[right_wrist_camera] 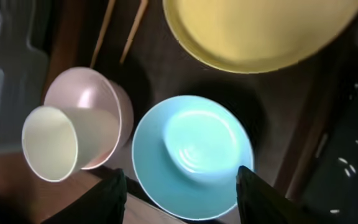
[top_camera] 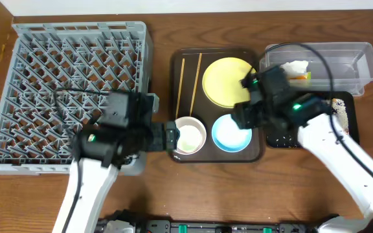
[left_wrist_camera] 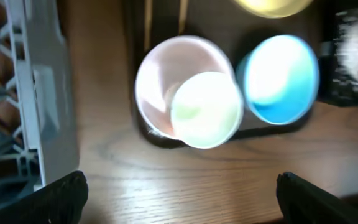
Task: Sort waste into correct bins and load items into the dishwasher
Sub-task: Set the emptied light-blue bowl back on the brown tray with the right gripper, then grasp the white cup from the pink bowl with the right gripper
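My left gripper [left_wrist_camera: 182,205] is open over bare wood, close to the brown tray's near-left corner. Just beyond it the small white cup [left_wrist_camera: 206,110] lies tilted inside the pale pink bowl [left_wrist_camera: 160,74]. My right gripper [right_wrist_camera: 182,193] is open above the light blue bowl [right_wrist_camera: 191,155], with its fingers standing on either side of the bowl's near rim. The yellow plate [top_camera: 228,81] and two chopsticks [top_camera: 191,84] lie further back on the tray. The grey dish rack [top_camera: 70,90] stands at the left. The clear tub [top_camera: 342,61] holds a tissue [top_camera: 295,66] and a wrapper [top_camera: 301,76].
The dark brown serving tray [top_camera: 254,152] carries all the dishes in the middle. A black tray [top_camera: 350,126] to its right, in front of the tub, has rice scraps [top_camera: 339,110] scattered on it. The rack's corner [left_wrist_camera: 48,124] is close to my left finger.
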Robot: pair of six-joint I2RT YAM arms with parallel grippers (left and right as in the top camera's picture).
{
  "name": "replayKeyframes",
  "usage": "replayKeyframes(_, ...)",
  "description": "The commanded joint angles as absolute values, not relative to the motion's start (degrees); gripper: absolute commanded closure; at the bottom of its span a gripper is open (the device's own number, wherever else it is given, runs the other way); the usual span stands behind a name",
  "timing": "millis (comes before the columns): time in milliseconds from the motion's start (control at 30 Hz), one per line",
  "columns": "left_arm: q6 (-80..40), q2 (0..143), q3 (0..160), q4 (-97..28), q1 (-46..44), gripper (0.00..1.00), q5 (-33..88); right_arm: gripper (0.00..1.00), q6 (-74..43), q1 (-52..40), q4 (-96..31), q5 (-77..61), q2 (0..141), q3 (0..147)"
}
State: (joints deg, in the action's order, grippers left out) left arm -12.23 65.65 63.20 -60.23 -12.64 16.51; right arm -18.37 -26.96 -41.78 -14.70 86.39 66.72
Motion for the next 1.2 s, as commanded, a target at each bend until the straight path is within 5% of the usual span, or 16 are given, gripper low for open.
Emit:
replayKeyframes(0,-17.3,71.4,63.3,-60.0,-13.6,0.02,14.5,0.46,-19.2,-24.0,-42.4,-22.7,85.6,67.5)
replayKeyframes(233,-18.3,81.4,63.3,-58.2,-14.3,0.01,20.9,0.47,-18.2,-23.3,-44.2,-24.1,85.6,67.5)
replayKeyframes(500,-18.4,89.3,63.2,-57.3,-19.7,0.15,16.8,0.46,-18.2,-23.3,-44.4,-24.1,85.6,67.5)
replayKeyframes(867,-19.2,87.7,64.1,-57.9,-18.7,0.19,13.4,0.57,-11.0,-25.7,-42.8,-32.0,85.7,67.5)
replayKeyframes(1033,-20.5,82.0,65.9,-59.5,-14.7,0.21,13.9,0.56,-11.1,-31.9,-40.3,-24.3,86.9,67.5)
replayKeyframes(1167,-21.8,73.8,65.9,-60.0,-10.0,0.02,14.1,0.48,-11.1,-38.7,-34.7,-15.8,90.1,67.4)
